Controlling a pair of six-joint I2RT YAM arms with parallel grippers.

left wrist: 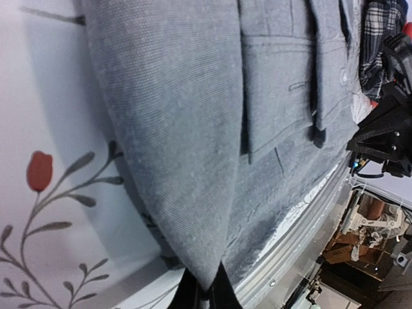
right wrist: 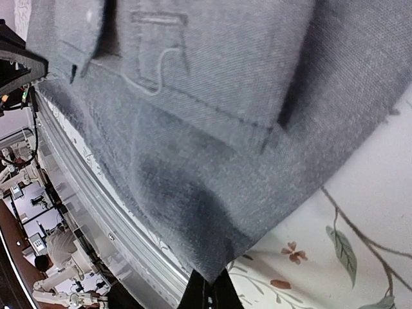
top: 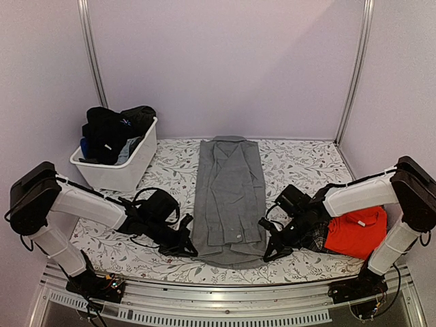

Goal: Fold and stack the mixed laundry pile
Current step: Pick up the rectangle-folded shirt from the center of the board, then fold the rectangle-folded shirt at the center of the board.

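Observation:
A grey collared shirt (top: 228, 197) lies lengthwise in the middle of the table, sleeves folded in. My left gripper (top: 189, 246) is shut on its near left corner; the left wrist view shows the grey cloth (left wrist: 193, 161) pinched between the black fingertips (left wrist: 222, 293). My right gripper (top: 269, 250) is shut on its near right corner, the grey cloth (right wrist: 212, 161) lifted into the fingers (right wrist: 222, 293). A red shirt (top: 357, 231) on plaid cloth (top: 315, 237) lies at the right. Black and blue garments (top: 112, 129) fill the tub.
A white plastic tub (top: 126, 170) stands at the back left. The floral tablecloth (top: 300, 163) covers the table. The metal front rail (top: 225, 289) runs along the near edge. Purple walls close in the back and sides.

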